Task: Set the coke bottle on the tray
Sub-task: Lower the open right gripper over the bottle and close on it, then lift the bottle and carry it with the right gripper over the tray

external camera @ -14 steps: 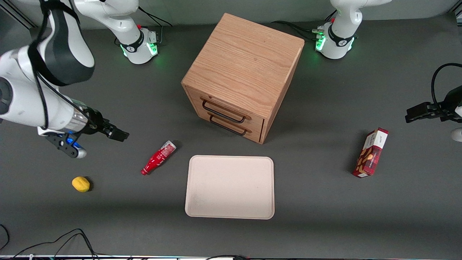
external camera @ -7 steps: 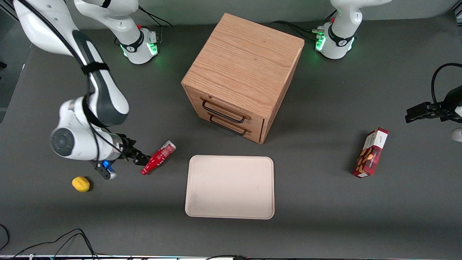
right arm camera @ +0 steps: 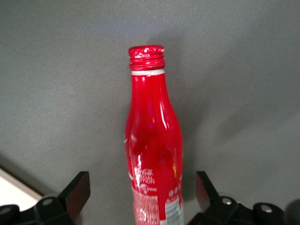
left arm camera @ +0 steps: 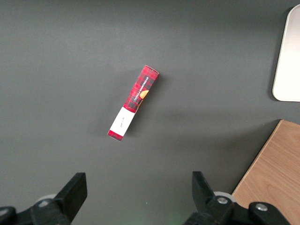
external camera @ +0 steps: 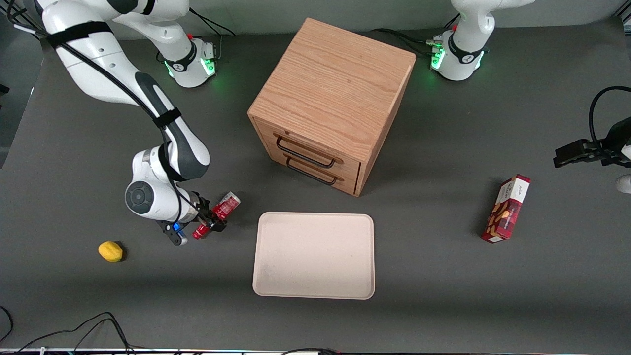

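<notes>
The coke bottle (external camera: 226, 205), red with white script, lies on its side on the dark table beside the beige tray (external camera: 314, 255), toward the working arm's end. My right gripper (external camera: 211, 221) is low over the bottle's middle, open, with one finger on each side and gaps to the bottle. In the right wrist view the bottle (right arm camera: 152, 154) lies between the two black fingers (right arm camera: 77, 192), its red cap pointing away from the gripper (right arm camera: 140, 194). A corner of the tray (right arm camera: 14, 187) shows there too.
A wooden two-drawer cabinet (external camera: 331, 103) stands farther from the front camera than the tray. A yellow lemon (external camera: 110, 251) lies near the working arm's end. A red snack box (external camera: 506, 208) lies toward the parked arm's end, also in the left wrist view (left arm camera: 133, 102).
My right arm has come down almost straight to the bottle, from above and just beside it to straddling it. The bottle, tray and other things have not moved.
</notes>
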You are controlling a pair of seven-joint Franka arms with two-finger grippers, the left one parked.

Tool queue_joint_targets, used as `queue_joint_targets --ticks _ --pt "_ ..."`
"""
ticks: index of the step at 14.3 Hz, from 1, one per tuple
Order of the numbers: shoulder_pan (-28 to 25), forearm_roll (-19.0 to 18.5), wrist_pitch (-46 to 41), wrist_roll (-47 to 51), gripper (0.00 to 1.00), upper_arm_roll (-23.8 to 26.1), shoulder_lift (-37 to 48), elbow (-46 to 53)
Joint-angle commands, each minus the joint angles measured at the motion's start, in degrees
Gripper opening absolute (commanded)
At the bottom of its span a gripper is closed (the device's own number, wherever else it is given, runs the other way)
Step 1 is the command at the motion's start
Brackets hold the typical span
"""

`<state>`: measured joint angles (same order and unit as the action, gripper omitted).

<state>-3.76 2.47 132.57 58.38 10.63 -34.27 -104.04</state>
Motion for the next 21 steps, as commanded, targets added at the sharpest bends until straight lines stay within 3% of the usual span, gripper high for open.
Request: queue_joint_targets --ticks 1,5,6,7,8,12,16,21 --pt "0.1 -2.6 2.4 1.9 1.00 0.4 -1.1 -0.3" --pt "0.1 -2.7 5.1 2.4 1.00 0.4 -1.9 -2.4" --pt "0.2 -3.0 5.9 2.2 0.85 0.4 -1.9 -3.2" --pt "0.1 -4.5 6.0 1.9 0.24 0.4 -1.9 -3.3" --pt "-0.2 -4.8 5.9 2.3 0.00 0.8 -1.9 -3.2" --pt "-0.1 -5.2 3.7 0.2 0.00 0.8 0.4 -2.6" --pt "0.8 -5.2 -3.1 -12.9 0.00 0.4 7.3 0.3" --pt "0.2 -5.3 -23.2 -27.4 0.00 -0.1 8.0 22.0"
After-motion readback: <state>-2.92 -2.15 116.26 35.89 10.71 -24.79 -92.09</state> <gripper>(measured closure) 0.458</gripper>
